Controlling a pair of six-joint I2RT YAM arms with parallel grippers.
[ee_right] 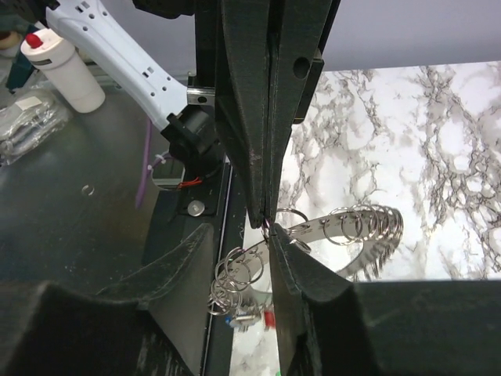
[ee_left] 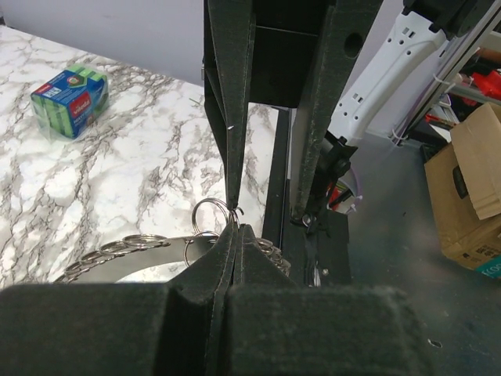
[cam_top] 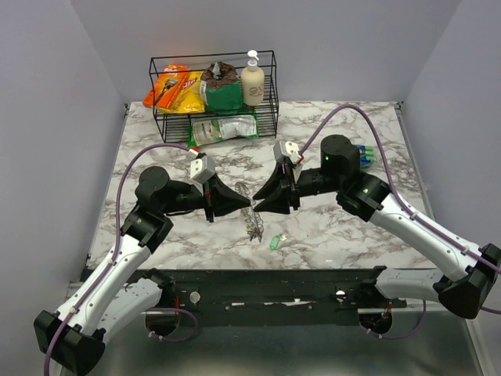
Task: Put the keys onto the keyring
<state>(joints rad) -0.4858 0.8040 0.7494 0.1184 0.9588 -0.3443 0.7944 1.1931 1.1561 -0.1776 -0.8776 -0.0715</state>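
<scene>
The keyring (cam_top: 252,215) is a grey metal band hung with many small split rings, held up off the marble between both grippers. My left gripper (cam_top: 235,205) (ee_left: 236,229) is shut on the keyring's (ee_left: 125,249) rim, beside a split ring. My right gripper (cam_top: 264,205) (ee_right: 241,235) faces it with its jaws apart around the keyring (ee_right: 368,227) band and a cluster of split rings. Keys (ee_right: 254,319) with blue and red heads hang from the ring's low side. One green-headed key (cam_top: 275,243) lies loose on the table below the grippers.
A wire basket (cam_top: 215,94) with snack bags and a soap bottle stands at the back of the table. A pack of sponges (cam_top: 364,154) (ee_left: 70,98) lies behind the right arm. The black mounting rail (cam_top: 266,290) runs along the near edge.
</scene>
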